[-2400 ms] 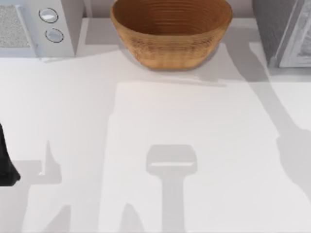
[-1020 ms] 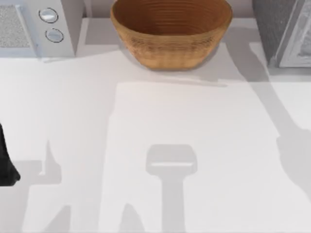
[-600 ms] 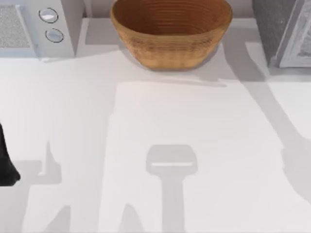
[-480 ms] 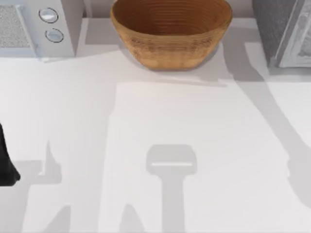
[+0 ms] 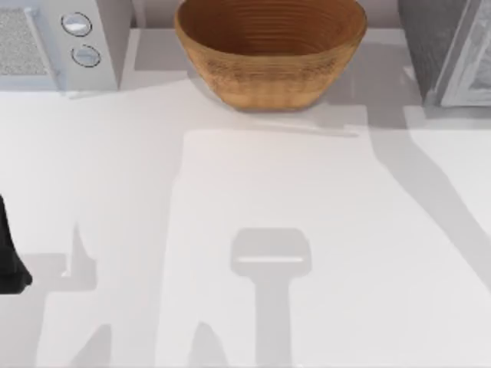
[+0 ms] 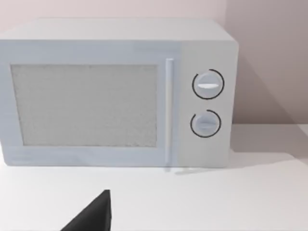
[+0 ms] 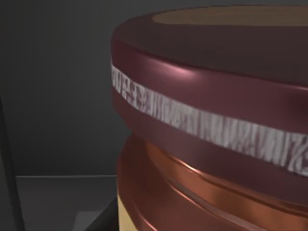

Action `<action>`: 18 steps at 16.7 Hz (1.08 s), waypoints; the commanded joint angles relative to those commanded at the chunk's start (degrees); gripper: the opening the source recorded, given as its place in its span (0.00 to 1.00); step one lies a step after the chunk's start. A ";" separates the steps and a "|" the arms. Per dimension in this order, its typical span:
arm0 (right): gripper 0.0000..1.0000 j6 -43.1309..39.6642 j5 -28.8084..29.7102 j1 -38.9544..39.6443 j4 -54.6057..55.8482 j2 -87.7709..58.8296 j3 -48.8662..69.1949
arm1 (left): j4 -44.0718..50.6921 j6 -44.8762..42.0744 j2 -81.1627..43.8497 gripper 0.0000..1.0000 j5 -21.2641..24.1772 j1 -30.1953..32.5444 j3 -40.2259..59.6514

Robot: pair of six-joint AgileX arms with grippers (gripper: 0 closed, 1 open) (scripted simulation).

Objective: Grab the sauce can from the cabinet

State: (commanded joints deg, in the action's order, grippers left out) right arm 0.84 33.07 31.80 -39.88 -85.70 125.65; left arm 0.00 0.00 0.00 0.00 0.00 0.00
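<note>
The sauce can (image 7: 207, 120) sits very close in the right wrist view. It has a dark maroon top with a tan patch, a pale band around it and an orange-brown body below. It stands on a grey shelf inside the dark cabinet (image 7: 53, 96). A dark edge of my right gripper (image 7: 98, 220) lies beside the can's base. In the top view the cabinet (image 5: 449, 46) stands at the back right. My left arm (image 5: 6, 253) is parked at the table's left edge, with a dark part of its gripper (image 6: 91, 217) facing the microwave.
A wicker basket (image 5: 268, 77) stands at the back middle of the white table (image 5: 307, 192). A white microwave (image 5: 54, 38) with two dials stands at the back left, its door (image 6: 86, 106) shut. The right arm's shadow crosses the table's right side.
The right arm's shadow on the table's right side has slid toward the right edge. The left arm, basket and microwave have stayed still.
</note>
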 joint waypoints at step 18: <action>0.00 -0.01 -15.01 -14.67 18.38 39.26 -60.16 | 0.00 0.00 0.00 1.00 0.00 0.00 0.00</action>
State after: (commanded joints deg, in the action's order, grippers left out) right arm 0.83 18.07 17.12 -21.50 -46.44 65.49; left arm 0.00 0.00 0.00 0.00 0.00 0.00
